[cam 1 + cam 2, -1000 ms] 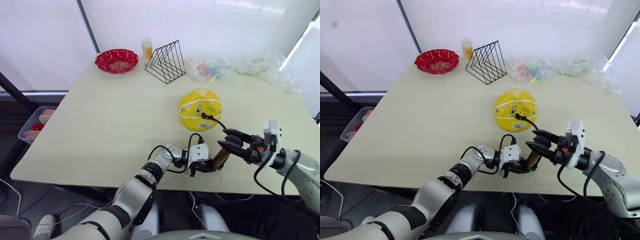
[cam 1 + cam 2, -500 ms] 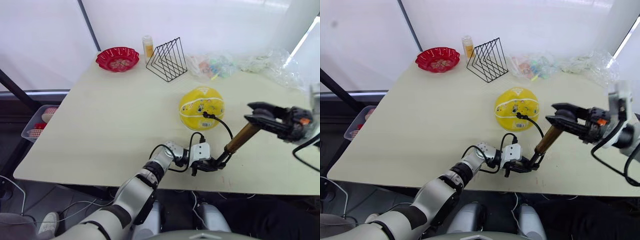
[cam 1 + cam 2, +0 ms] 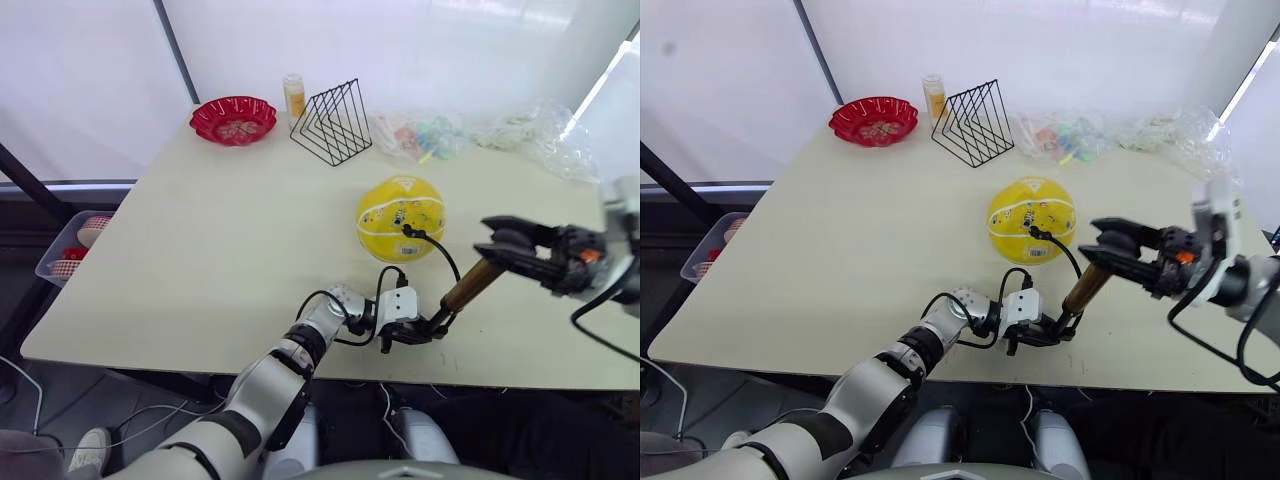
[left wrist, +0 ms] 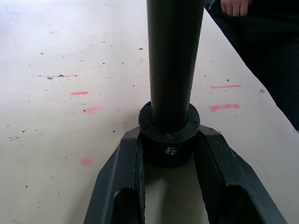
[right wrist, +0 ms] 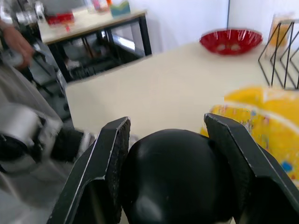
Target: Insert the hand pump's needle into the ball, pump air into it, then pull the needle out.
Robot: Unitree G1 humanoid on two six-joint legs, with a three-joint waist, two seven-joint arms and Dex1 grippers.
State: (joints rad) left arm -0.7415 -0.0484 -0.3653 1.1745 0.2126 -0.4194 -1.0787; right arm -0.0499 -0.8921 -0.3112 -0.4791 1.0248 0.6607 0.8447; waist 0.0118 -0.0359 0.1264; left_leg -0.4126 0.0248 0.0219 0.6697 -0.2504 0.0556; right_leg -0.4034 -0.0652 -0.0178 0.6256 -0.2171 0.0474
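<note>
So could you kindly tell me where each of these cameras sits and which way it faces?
Left and right eye views: on the head, looking down over the table; both arms show, with the ball.
Left wrist view: along the left claw, shut on the hand pump at its black end.
Right wrist view: along the right claw, shut on the pump's handle.
Shared: ball and red bowl.

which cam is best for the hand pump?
The left eye view: the whole hand pump from base to handle, hose running to the ball. The left wrist view shows its black lower end, the right wrist view its black handle.
</note>
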